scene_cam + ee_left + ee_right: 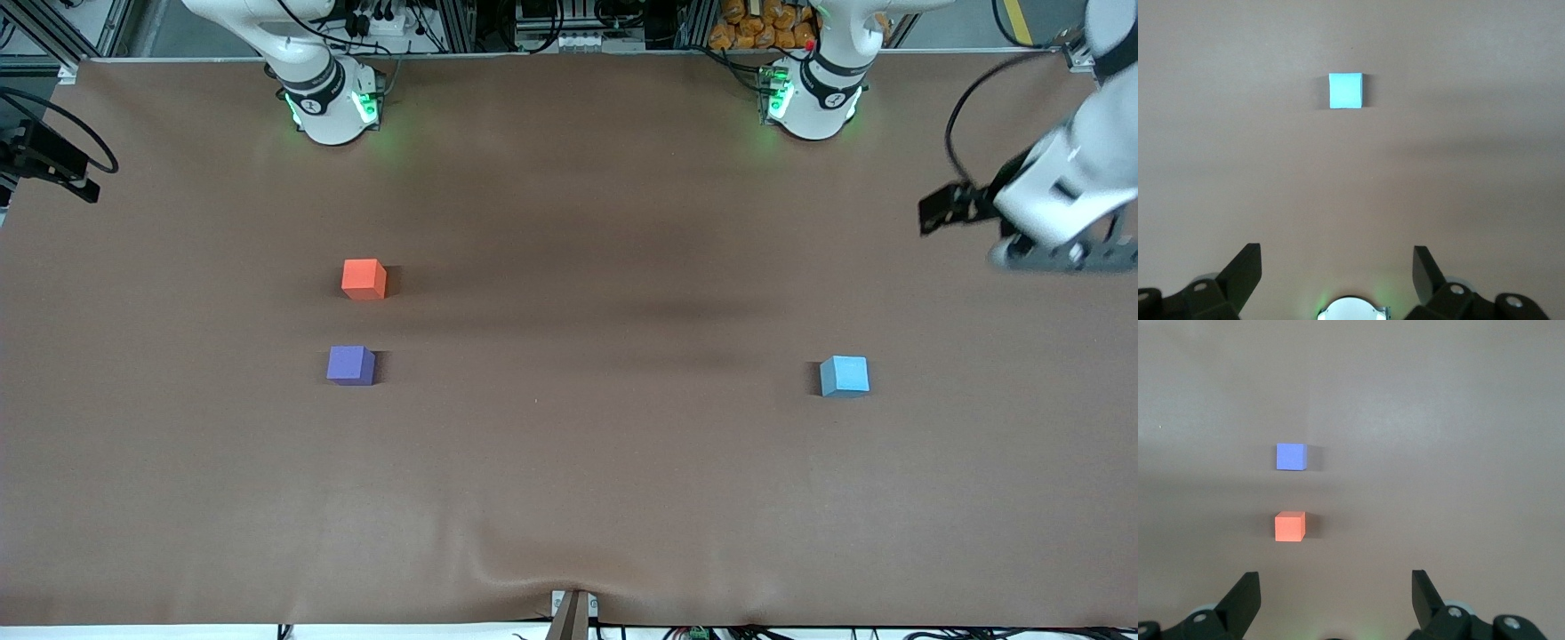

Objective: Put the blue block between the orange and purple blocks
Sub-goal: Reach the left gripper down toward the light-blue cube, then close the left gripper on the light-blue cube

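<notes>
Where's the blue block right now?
The blue block sits alone on the table toward the left arm's end, about level with the purple block. The open left gripper hangs above the table, not over it.

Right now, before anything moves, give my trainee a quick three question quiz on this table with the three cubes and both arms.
1. True or false: the left end effector is shut on the blue block.
2. Which cube lies nearer to the front camera: A, the orange block, or B, the purple block?
3. Fill in: the blue block lies toward the ____ arm's end of the table.

Key:
1. False; it is open, empty and raised off the block.
2. B.
3. Left.

The right end effector is also open, above the orange and purple pair.
</notes>
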### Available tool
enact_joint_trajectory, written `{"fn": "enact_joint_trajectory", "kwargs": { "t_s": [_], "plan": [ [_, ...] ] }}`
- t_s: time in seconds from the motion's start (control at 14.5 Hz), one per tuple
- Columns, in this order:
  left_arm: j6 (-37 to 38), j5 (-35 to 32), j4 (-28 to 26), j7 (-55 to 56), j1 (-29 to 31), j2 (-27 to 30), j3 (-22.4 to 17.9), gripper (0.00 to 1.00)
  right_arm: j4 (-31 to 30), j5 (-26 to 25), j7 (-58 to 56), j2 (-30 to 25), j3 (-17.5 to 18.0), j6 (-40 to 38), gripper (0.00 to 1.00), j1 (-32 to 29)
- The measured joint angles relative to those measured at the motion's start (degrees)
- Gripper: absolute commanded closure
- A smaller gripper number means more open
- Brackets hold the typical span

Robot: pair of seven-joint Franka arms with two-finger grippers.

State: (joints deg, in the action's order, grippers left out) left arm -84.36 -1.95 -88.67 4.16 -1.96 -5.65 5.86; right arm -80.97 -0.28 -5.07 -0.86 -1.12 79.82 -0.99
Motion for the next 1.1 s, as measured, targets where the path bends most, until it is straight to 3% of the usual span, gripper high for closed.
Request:
{"fn": "enact_joint_trajectory", "kwargs": {
  "t_s": [0.55, 1.1],
  "plan": [
    [-17.0, -0.2, -4.9, 0.0, 0.0, -14.7, 0.0, 0.00, -0.7, 0.1, 0.0, 0.0, 0.0, 0.5, 0.00, 0.0],
    [-28.5, -7.9, -6.0, 5.8, 0.0, -28.7, -0.1, 0.00, -0.9, 0.1, 0.0, 0.0, -0.2, 0.4, 0.00, 0.0]
  ]
}}
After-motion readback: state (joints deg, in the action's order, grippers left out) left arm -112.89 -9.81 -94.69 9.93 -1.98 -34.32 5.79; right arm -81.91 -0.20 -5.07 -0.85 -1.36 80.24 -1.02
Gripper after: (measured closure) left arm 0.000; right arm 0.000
